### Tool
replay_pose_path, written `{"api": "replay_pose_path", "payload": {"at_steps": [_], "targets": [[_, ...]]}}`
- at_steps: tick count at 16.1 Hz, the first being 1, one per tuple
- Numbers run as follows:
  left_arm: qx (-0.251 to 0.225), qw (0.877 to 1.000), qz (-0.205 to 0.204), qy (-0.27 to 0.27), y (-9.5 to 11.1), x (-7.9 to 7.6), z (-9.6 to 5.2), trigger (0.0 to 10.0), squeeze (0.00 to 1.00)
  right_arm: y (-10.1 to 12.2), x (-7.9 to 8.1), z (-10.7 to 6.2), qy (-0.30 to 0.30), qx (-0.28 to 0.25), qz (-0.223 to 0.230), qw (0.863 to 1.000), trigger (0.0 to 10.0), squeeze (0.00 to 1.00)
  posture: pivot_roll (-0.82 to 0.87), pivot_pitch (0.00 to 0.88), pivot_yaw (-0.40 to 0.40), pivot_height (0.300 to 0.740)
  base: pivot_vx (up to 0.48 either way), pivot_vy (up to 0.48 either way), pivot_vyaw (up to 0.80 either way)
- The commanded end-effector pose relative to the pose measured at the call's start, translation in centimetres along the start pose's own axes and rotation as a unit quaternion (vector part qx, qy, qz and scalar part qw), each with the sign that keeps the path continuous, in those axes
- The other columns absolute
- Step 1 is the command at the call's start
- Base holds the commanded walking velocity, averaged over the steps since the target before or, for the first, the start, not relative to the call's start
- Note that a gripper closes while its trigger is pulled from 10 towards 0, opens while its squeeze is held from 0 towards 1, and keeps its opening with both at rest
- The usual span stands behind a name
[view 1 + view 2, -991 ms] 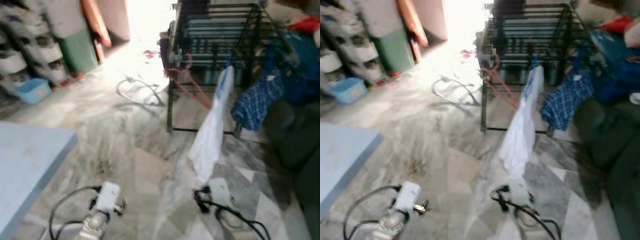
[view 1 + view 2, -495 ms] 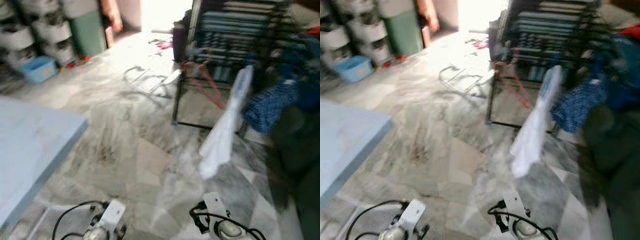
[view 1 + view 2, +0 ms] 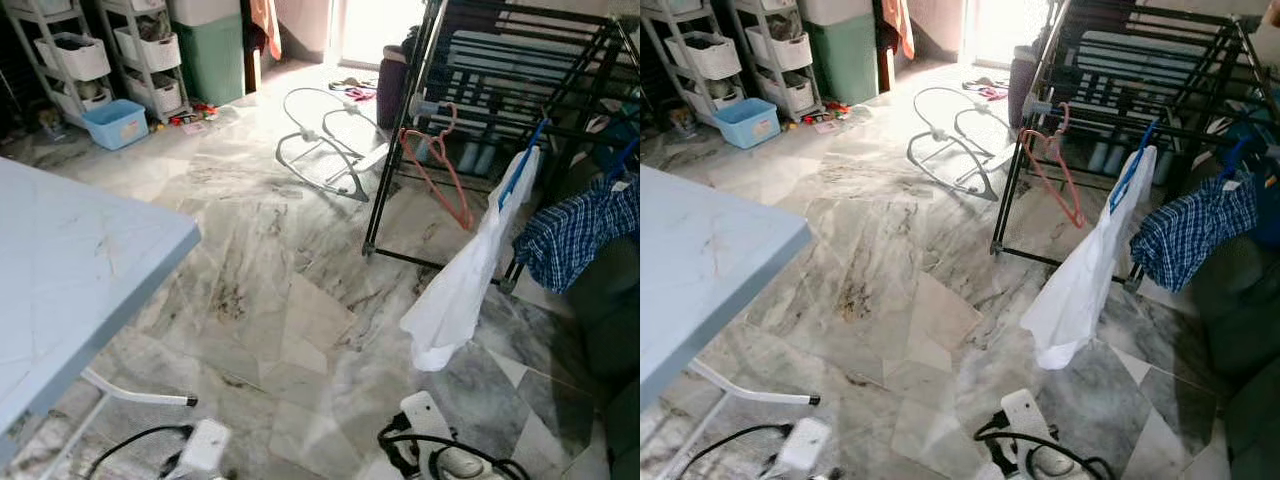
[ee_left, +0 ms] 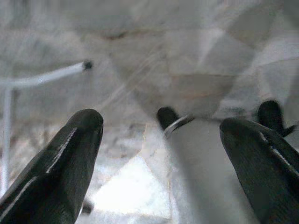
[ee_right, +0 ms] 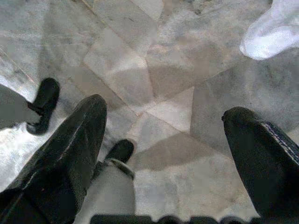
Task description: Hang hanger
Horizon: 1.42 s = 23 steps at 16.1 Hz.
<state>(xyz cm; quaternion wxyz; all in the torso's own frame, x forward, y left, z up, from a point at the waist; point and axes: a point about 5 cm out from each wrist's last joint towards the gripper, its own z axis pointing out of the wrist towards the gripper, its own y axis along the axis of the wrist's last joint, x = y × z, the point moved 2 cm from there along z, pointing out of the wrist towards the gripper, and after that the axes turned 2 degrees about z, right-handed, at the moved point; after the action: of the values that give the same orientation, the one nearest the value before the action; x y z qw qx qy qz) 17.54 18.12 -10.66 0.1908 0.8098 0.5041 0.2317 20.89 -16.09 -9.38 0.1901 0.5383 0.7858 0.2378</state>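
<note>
From the head views, a blue hanger (image 3: pixel 520 165) carrying a limp white shirt (image 3: pixel 462 290) is hanging on the black wire drying rack (image 3: pixel 480 90) at two o'clock, beside a thin pink hanger (image 3: pixel 440 175), so hanging looks done and stepping back seems next. In the left wrist view, the left gripper (image 4: pixel 161 154) is pointing at veined marble floor (image 4: pixel 140 56), jaws spread and empty. In the right wrist view, the right gripper (image 5: pixel 168 154) is likewise spread, the shirt's hem at one o'clock.
</note>
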Motion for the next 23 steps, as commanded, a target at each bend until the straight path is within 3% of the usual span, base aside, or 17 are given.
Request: {"api": "replay_pose_path", "payload": {"at_steps": [1, 2, 4, 6, 7, 9, 11, 16, 18, 23], "targets": [[-0.017, 1.000, 0.011, -0.014, 1.1, -0.5, 0.2, 10.0, 0.00, -0.5, -0.5, -0.1, -0.003, 0.016, -0.013, 1.000, 10.0, 0.00, 0.02, 0.000, -0.059, 0.740, 0.000, -0.480, 0.00], [-0.018, 1.000, 0.012, -0.016, 1.3, -0.6, 0.3, 10.0, 0.00, -0.5, -0.7, -0.2, -0.007, 0.016, -0.017, 1.000, 10.0, 0.00, 0.01, 0.000, -0.058, 0.740, 0.000, -0.480, 0.00], [-0.010, 1.000, 0.025, -0.006, 1.3, 0.4, 0.3, 10.0, 0.00, 0.4, -0.9, 0.0, -0.021, 0.000, 0.044, 0.999, 10.0, 0.00, -0.01, 0.000, -0.060, 0.740, 0.000, -0.364, 0.00], [0.007, 0.999, 0.033, 0.003, 0.4, 1.4, 0.0, 10.0, 0.00, 0.5, 0.0, 0.2, -0.014, -0.001, 0.043, 0.999, 10.0, 0.00, -0.04, 0.000, -0.039, 0.740, 0.000, -0.343, 0.00], [0.015, 0.999, 0.046, 0.000, -0.1, 1.5, -0.1, 10.0, 0.00, 0.3, 0.1, 0.2, -0.019, -0.001, 0.063, 0.998, 10.0, 0.00, -0.05, 0.000, -0.031, 0.740, 0.000, -0.341, 0.00], [0.020, 0.999, 0.049, 0.002, -0.5, 1.8, -0.2, 10.0, 0.00, -0.2, 1.0, 0.2, -0.008, 0.002, 0.059, 0.998, 10.0, 0.00, -0.07, 0.000, -0.014, 0.740, 0.000, -0.328, 0.00], [0.016, 0.999, 0.041, 0.010, 0.0, 2.0, -0.1, 10.0, 0.00, 0.1, 0.7, 0.2, -0.014, -0.002, 0.074, 0.997, 10.0, 0.00, -0.08, 0.000, -0.007, 0.740, 0.000, -0.298, 0.00], [0.016, 1.000, 0.014, 0.007, 0.4, 1.2, 0.2, 10.0, 0.00, 0.6, -0.1, 0.2, -0.025, -0.008, 0.075, 0.997, 10.0, 0.00, -0.10, 0.000, -0.004, 0.740, 0.000, -0.153, 0.00], [0.028, 0.999, 0.027, -0.003, 0.2, 0.5, 0.2, 10.0, 0.00, 0.4, -0.4, 0.1, -0.029, -0.007, 0.085, 0.996, 10.0, 0.00, -0.10, 0.000, -0.010, 0.740, 0.000, 0.000, 0.00], [0.033, 0.998, 0.055, -0.005, 0.6, -0.4, 0.4, 10.0, 0.00, -0.1, 0.0, 0.1, -0.013, 0.004, 0.046, 0.999, 10.0, 0.00, -0.09, 0.000, -0.010, 0.740, 0.000, 0.000, 0.48]]}}
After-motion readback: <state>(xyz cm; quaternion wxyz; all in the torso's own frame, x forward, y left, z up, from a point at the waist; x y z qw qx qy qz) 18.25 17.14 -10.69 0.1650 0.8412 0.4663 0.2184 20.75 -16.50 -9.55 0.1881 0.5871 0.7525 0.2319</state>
